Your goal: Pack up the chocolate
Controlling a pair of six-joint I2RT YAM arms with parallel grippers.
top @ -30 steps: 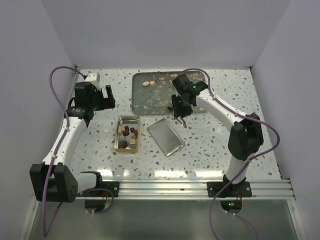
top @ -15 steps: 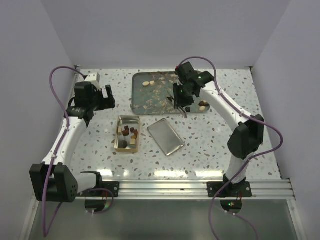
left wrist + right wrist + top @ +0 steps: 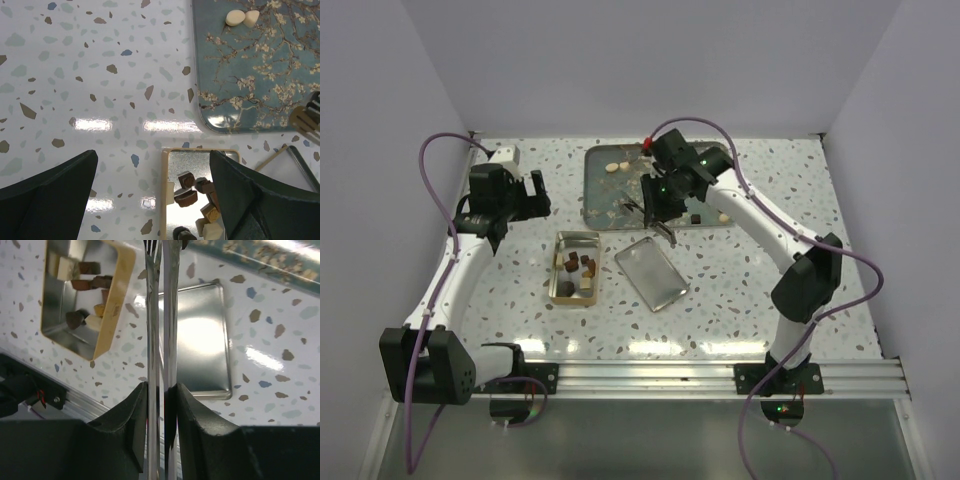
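chocolate (image 3: 191, 187): small lumps, mostly brown, a few cream. Most lie loose in the gold tin (image 3: 565, 295), and two cream pieces (image 3: 241, 18) sit in the far left corner of the teal tray (image 3: 620, 205).
handling: I judge them light, hard and smooth-sided, easy to flick away, and likely to mark if squeezed. Pinch one lump at a time across its flat sides, from above.
tin: open on the surface (image 3: 720, 300) between the arms. The lid (image 3: 653, 275) lies flat just beside it on the right, bare inside.
right tool (image 3: 161, 390): narrow, clamped on metal tweezers (image 3: 160, 315) with the blades almost together, over the tray's near edge.
left tool (image 3: 153, 155): spread wide, holding nothing, above the surface beyond the tin.
top view only: both arms and the whole layout.
left wrist only: blossom print, the cream pieces sharp, the tweezers at the right edge.
right wrist only: the grip on the tweezers, the shiny lid. The tips are cut off at the top, so I cannot tell if they hold a lump.
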